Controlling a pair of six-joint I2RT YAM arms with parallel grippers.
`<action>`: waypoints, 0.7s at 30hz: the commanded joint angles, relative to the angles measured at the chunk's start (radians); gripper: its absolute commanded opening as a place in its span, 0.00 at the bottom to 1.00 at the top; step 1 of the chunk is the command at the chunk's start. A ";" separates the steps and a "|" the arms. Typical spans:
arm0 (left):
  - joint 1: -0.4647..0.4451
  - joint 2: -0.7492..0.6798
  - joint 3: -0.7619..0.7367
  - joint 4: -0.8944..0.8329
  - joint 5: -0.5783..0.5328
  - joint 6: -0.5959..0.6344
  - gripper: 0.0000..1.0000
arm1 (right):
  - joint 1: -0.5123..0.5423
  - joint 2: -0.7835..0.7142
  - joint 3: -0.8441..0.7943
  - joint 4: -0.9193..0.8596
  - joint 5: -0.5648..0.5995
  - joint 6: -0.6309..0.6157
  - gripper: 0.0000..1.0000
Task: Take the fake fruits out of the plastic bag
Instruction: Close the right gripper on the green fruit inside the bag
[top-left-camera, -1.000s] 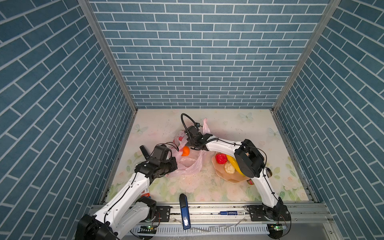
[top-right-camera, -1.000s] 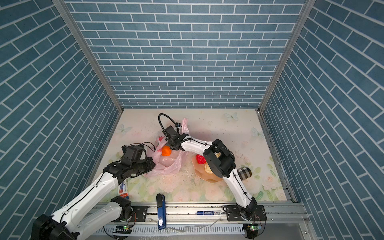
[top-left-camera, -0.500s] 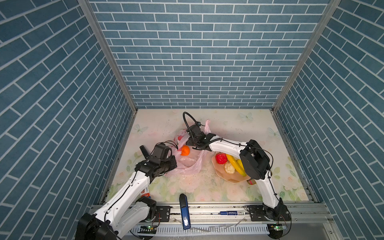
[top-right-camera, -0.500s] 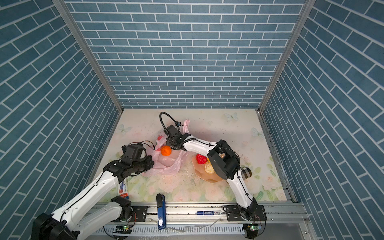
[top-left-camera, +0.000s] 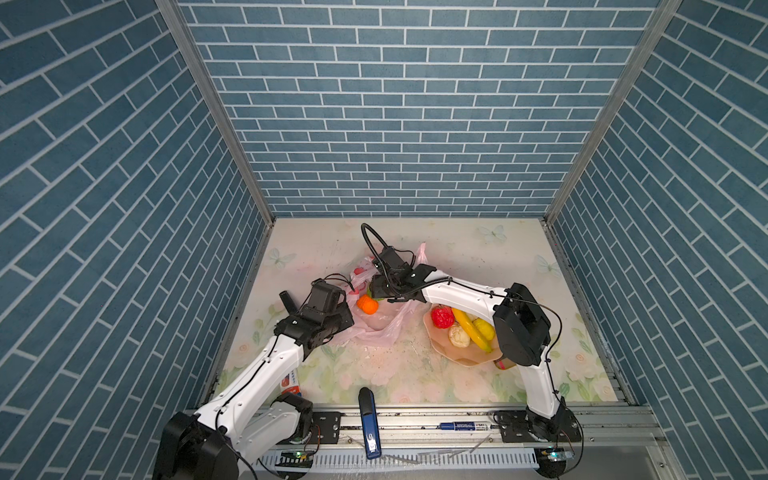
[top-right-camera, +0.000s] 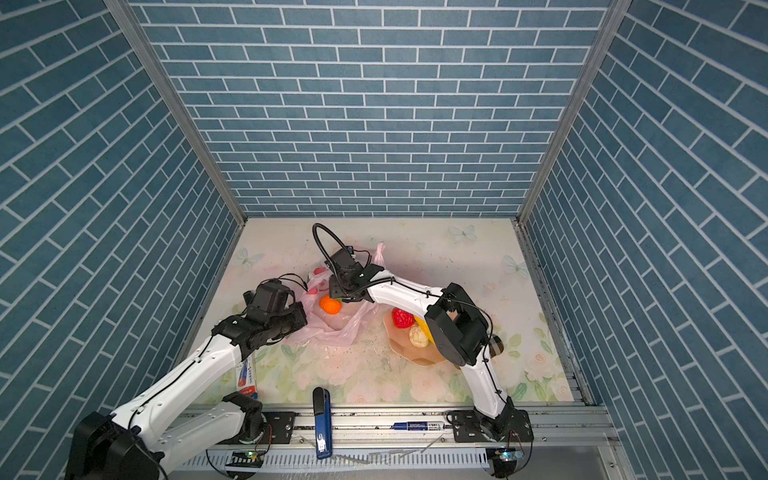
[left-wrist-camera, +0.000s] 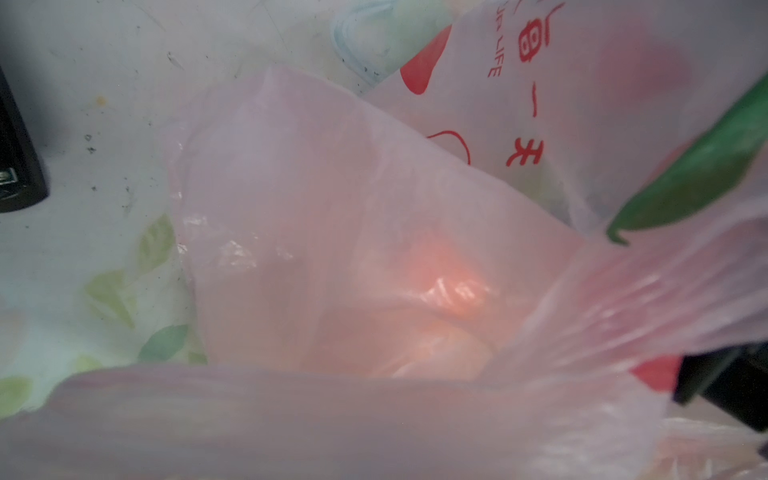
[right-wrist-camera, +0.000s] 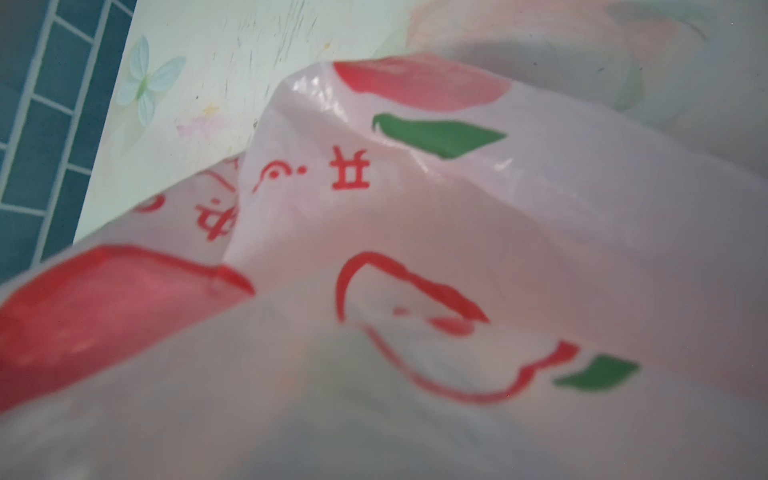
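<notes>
Leftmost: left fingers (top-left-camera: 347, 323), pinched shut on the plastic bag (top-left-camera: 384, 332) at its left edge. Next, in the bag's open mouth: orange ball (top-left-camera: 367, 304). Over the bag's far side: right fingers (top-left-camera: 380, 291), hidden under the wrist, cannot tell whether open or gripping. Right of the bag, on the plate (top-left-camera: 465, 358): red ball (top-left-camera: 441, 317), cream ball (top-left-camera: 459, 336), banana (top-left-camera: 467, 330), yellow ball (top-left-camera: 484, 328).

In both top views, illumination is bright, diffuse and even, from overhead. Shadows on the table (top-left-camera: 415, 374) are soft and short. Focus is sharp throughout. Wide-angle distortion splays the brick walls (top-left-camera: 415, 124) outward toward the edges. Left wrist view: the plastic bag (left-wrist-camera: 374, 187) is soft-focused, with small specular glints mid-frame; film nearest the lens is fully blurred. Right wrist view: mid-frame print is legible; near folds are blurred and grey.
</notes>
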 joint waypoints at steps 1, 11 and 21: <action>0.004 0.004 0.031 0.021 -0.048 -0.015 0.00 | 0.008 -0.071 -0.007 -0.058 -0.051 -0.064 0.35; 0.005 0.002 0.035 0.041 -0.067 -0.034 0.00 | 0.013 -0.161 0.009 -0.173 -0.165 -0.158 0.35; 0.006 0.003 0.009 0.061 -0.038 -0.040 0.00 | 0.012 -0.325 0.040 -0.326 -0.232 -0.232 0.35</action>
